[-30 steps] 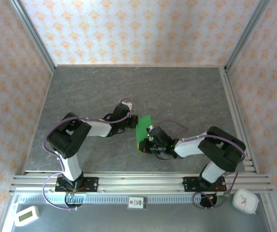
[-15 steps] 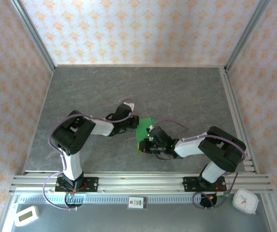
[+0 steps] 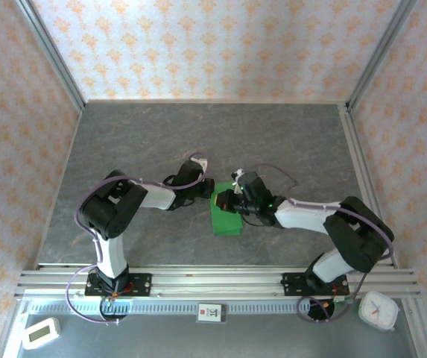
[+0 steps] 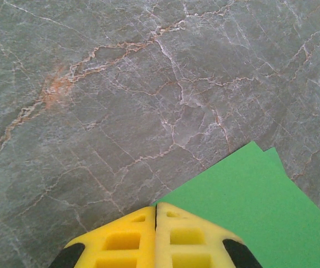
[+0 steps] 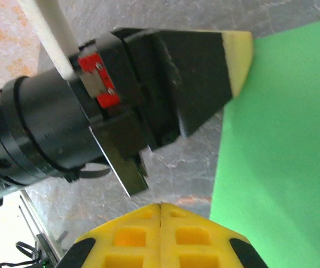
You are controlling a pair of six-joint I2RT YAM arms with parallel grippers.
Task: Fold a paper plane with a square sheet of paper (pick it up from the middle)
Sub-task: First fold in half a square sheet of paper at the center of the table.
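The green sheet of paper lies flat on the table as a folded rectangle; a second layer peeks out at its corner. My left gripper is shut, its yellow fingertips resting at the paper's left edge. My right gripper is also shut with nothing in it, low over the table just off the paper's far left corner. In the right wrist view the shut right gripper faces the left gripper's black body, whose yellow tip touches the green paper.
Grey marbled table top inside patterned walls. An aluminium rail runs along the near edge. A small timer and a white clock sit in front of the rail. The two wrists are very close together.
The right gripper has swung from the paper's near end to its far left corner, uncovering the near part of the sheet. The left arm shifted only slightly.
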